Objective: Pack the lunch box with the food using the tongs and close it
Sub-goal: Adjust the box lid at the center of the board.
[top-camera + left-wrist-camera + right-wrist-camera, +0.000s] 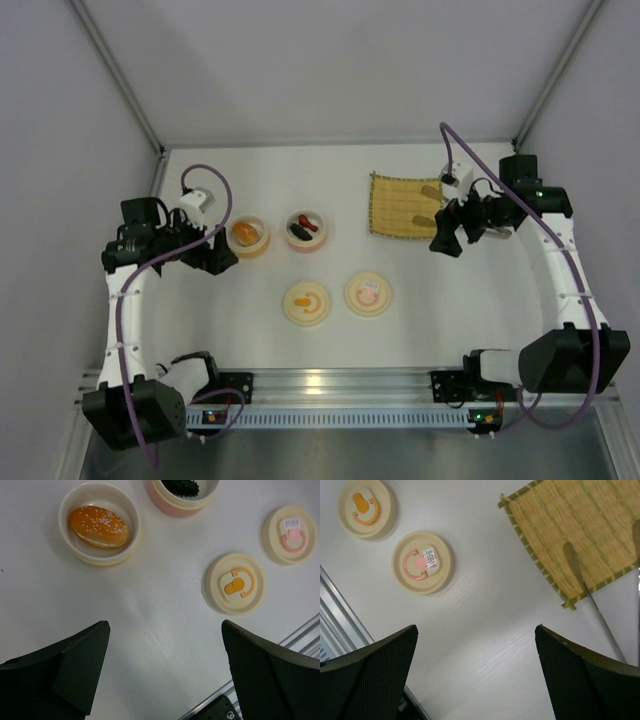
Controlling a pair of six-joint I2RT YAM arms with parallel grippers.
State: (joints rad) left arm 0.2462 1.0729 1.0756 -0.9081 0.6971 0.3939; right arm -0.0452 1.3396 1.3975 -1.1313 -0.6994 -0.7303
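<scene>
Both the left gripper (165, 627) and right gripper (476, 628) are being held wide open, empty. Long silver metal tongs (576, 567) are lying on a straw mat (555, 525) beyond the right jaws. A round orange bun (99, 526) is sitting in a cream bowl (100, 559) beyond the left jaws. Lidding is judged outstanding.

Bun (99, 526) in bowl (63, 519), tongs (580, 577) on mat (555, 525)

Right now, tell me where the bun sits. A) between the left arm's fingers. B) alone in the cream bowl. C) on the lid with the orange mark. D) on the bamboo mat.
B: the bun lies by itself inside the cream bowl, with nothing else in that bowl.
</scene>
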